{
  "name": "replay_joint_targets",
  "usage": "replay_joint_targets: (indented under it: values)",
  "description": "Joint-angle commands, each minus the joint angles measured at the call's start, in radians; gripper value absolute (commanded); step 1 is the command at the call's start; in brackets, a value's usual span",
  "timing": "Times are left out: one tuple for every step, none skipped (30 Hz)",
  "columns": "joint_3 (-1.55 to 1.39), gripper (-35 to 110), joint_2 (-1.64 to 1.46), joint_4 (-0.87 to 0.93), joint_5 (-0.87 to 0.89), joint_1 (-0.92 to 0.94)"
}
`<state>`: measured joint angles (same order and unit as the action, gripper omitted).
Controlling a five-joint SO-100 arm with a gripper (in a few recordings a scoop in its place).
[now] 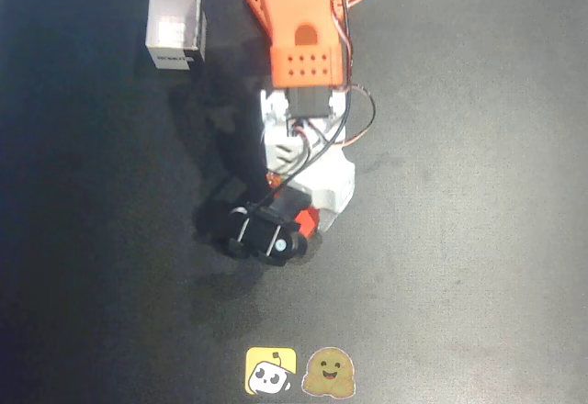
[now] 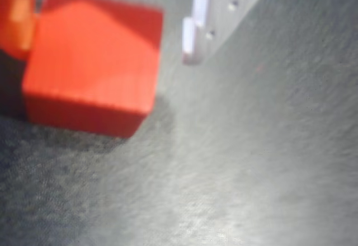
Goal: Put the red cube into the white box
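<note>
Overhead view: the small square white cardboard box stands near the top left of the dark, matte table surface, its opening facing up. A dark printed label runs along its lower side wall, but the lettering is too small and blurred to read. Down and to the right of the box, the orange and white plastic robot arm reaches from the top edge toward the middle of the table. Its gripper, well apart from the box, is low over the table and largely covered by a black camera mount and white housing, so how wide the fingers stand cannot be told here. Only a sliver of the small bright red-orange cube peeks out beside the black mount, far from the box. At the bottom edge, further still from the box, lie two stickers: a yellow square one with a white cartoon figure and a brown smiling blob; neither carries readable writing.

Wrist view: the cube sits on the table at the upper left, blurred by closeness. An orange finger, cut off by the frame, touches its left side; a white finger stands just beside its right, a narrow gap between. The cube is not clamped.
</note>
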<state>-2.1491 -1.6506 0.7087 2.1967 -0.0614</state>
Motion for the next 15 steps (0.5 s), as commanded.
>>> replay_joint_targets:
  values:
    - [-0.008, 19, 0.021, -0.054, 0.006, 0.006]
    - [-0.014, 18, 0.025, -0.071, 0.012, 0.006]
    - [-0.017, 17, 0.032, -0.08, 0.012, 0.008]
    - [-0.021, 13, 0.038, -0.091, 0.014, 0.011]
    - [-0.028, 7, 0.044, -0.101, 0.015, 0.011]
    - [-0.048, 0, 0.048, -0.133, 0.017, 0.011]
    - [-0.067, 0, 0.048, -0.163, 0.035, 0.011]
    - [-0.084, 0, 0.049, -0.186, 0.037, 0.011]
    - [-0.097, 0, 0.049, -0.199, 0.046, 0.011]
    - [-0.103, 0, 0.044, -0.199, 0.049, 0.012]
    - [-0.109, 0, 0.032, -0.193, 0.052, 0.014]
    - [-0.11, 0, 0.015, -0.172, 0.054, 0.018]
    - [-0.107, 0, -0.009, -0.14, 0.052, 0.028]
    - [-0.097, 0, -0.04, -0.086, 0.048, 0.04]
    - [-0.075, 0, -0.074, -0.014, 0.038, 0.057]
